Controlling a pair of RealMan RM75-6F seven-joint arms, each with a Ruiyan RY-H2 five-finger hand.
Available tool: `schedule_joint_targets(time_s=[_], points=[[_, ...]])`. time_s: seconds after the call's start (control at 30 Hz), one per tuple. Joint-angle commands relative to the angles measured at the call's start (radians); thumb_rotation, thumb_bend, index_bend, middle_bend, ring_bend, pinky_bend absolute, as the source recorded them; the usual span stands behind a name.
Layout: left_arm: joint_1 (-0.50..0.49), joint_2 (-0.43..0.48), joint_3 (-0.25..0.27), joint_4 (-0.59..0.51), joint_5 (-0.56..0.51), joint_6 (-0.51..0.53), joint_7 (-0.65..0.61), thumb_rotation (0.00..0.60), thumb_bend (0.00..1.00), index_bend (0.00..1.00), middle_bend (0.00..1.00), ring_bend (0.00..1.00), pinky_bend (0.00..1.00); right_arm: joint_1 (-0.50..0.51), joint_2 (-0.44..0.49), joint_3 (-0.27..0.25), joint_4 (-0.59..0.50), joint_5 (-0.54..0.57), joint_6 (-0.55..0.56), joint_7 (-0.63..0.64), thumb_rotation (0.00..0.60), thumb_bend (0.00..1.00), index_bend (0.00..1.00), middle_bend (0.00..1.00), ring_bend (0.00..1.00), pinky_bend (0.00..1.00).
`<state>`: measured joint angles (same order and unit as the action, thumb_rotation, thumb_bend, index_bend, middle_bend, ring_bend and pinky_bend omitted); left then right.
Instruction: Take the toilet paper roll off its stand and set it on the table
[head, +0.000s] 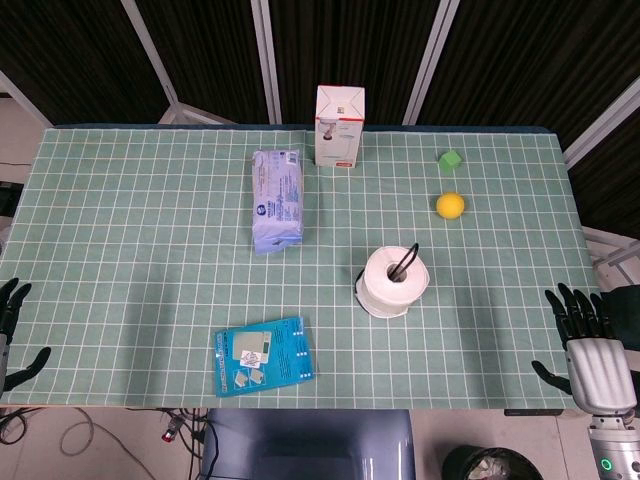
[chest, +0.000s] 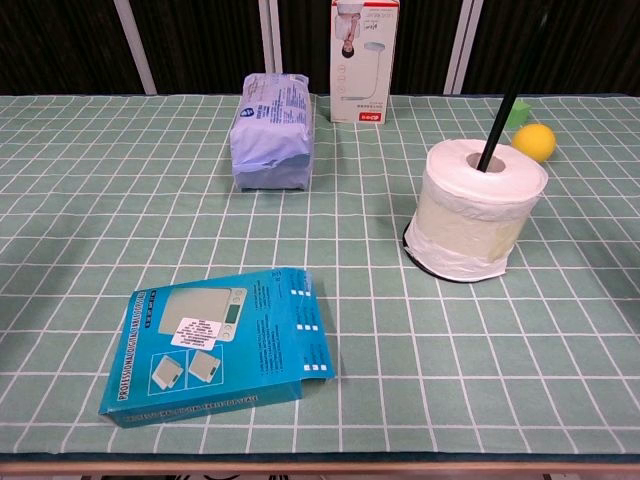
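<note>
Toilet paper roll (head: 394, 281) sits on its black stand (head: 407, 262) right of centre on the green checked surface (head: 130, 250), as we hold our left hand (head: 12, 330) and right hand (head: 590, 345) at the near corners, fingers spread and released.

the white toilet paper roll (head: 394, 281) sat upright on its black stand (chest: 512, 92), toward four o'clock from the table's middle.

bg: black panels (head: 200, 50) w/ white struts | table (head: 120, 250): green grid cloth | floor: cables (head: 70, 435)
</note>
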<state>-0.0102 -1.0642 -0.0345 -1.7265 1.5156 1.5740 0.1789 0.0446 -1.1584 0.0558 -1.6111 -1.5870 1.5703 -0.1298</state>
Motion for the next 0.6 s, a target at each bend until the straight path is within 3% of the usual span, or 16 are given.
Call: schedule_joint_targets(time_s=[0.03, 0.6], points=[[0.0, 0.0, 0.0, 0.0, -0.001, 0.0, 0.0, 0.6, 0.22, 0.05, 0.0, 0.0, 0.0, 0.0, -0.001, -0.001, 0.0, 0.0, -0.001, -0.001, 0.6, 0.0, 0.0, 0.0, 0.0, 0.0], [0.002, 0.003, 0.0, -0.007, 0.001, 0.004, -0.001, 0.6, 0.22, 0.05, 0.0, 0.0, 0.0, -0.002, -0.001, 0.0, -0.015, 0.022, -0.014, 0.009, 0.6, 0.0, 0.0, 0.0, 0.0, 0.0]])
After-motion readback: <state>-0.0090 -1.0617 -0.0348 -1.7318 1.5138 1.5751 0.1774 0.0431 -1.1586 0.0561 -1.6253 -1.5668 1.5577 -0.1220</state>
